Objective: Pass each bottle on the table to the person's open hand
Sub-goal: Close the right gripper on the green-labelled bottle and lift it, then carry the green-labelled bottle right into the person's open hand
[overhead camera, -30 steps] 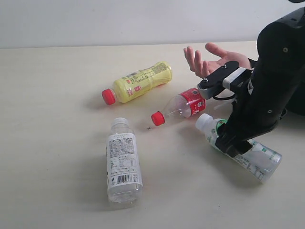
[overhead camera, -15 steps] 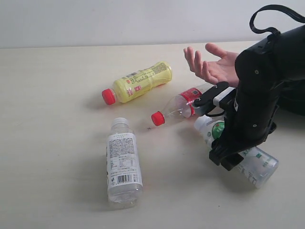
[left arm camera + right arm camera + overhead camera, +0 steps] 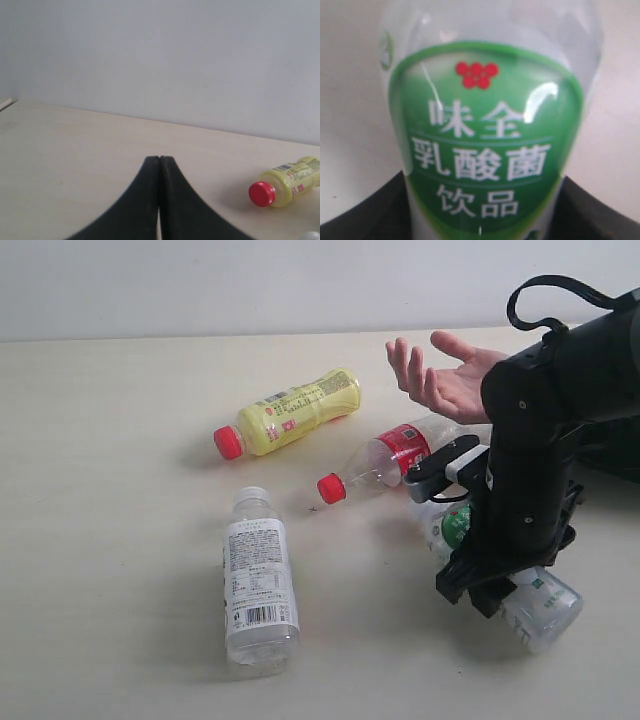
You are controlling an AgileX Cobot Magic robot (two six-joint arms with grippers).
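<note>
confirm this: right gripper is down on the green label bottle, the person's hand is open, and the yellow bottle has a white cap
One slip: the yellow bottle has a red cap, not a white one, as the exterior view shows. The right gripper is down on the green label bottle and the person's hand is open.

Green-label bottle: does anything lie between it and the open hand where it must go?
Yes. The red-label bottle lies on the table between the green-label bottle and the open hand, its base end close to the direct line. Lifting before moving across would probably clear it.
</note>
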